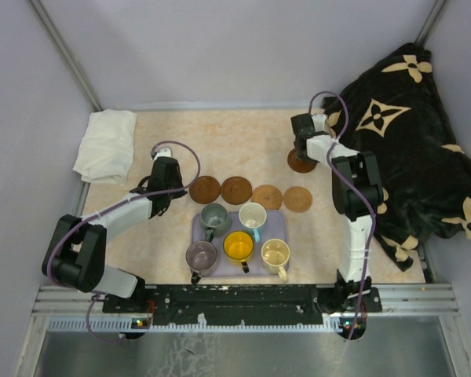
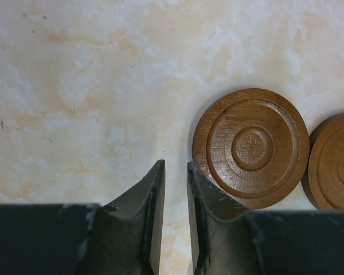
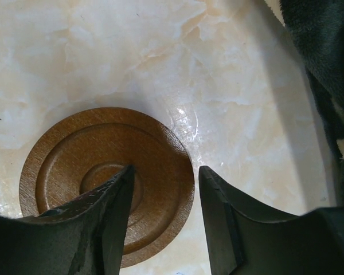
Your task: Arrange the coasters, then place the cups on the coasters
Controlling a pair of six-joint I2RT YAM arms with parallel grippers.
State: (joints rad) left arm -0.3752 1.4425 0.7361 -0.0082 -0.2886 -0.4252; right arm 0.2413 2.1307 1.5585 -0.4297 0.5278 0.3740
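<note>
We see four coasters (image 1: 236, 190) lying flat in a row on the bench (image 1: 251, 141), just beyond the far edge of the lavender tray (image 1: 276, 224). The two at the right sit slightly nearer the tray than the two at the left. A fifth coaster (image 3: 103, 143) lies apart from the row, farther from the tray, beyond its far right corner.

All five cups (image 1: 238, 246) stand upright on the tray. The grey-green cup (image 1: 214, 216) and the white and blue cup (image 1: 253, 216) are along the far side. The mauve cup (image 1: 201, 255), the orange-yellow cup (image 1: 238, 246) and the cream cup (image 1: 275, 253) are along the near side.

The left end effector (image 2: 175, 166) is beyond the tray's far left corner, just beside the leftmost coaster (image 2: 251, 148). Its fingers stand a narrow slit apart with only bare bench between them, so it holds nothing.

The right end effector (image 3: 166, 172) is over the fifth coaster. It is about half spread, with one finger above the disc and the other past its rim. We cannot tell whether either finger touches it, and it grips nothing.

A folded white cloth (image 1: 106, 145) lies well off from the tray's far left, and a dark patterned blanket (image 1: 412, 141) is heaped to the tray's right.
</note>
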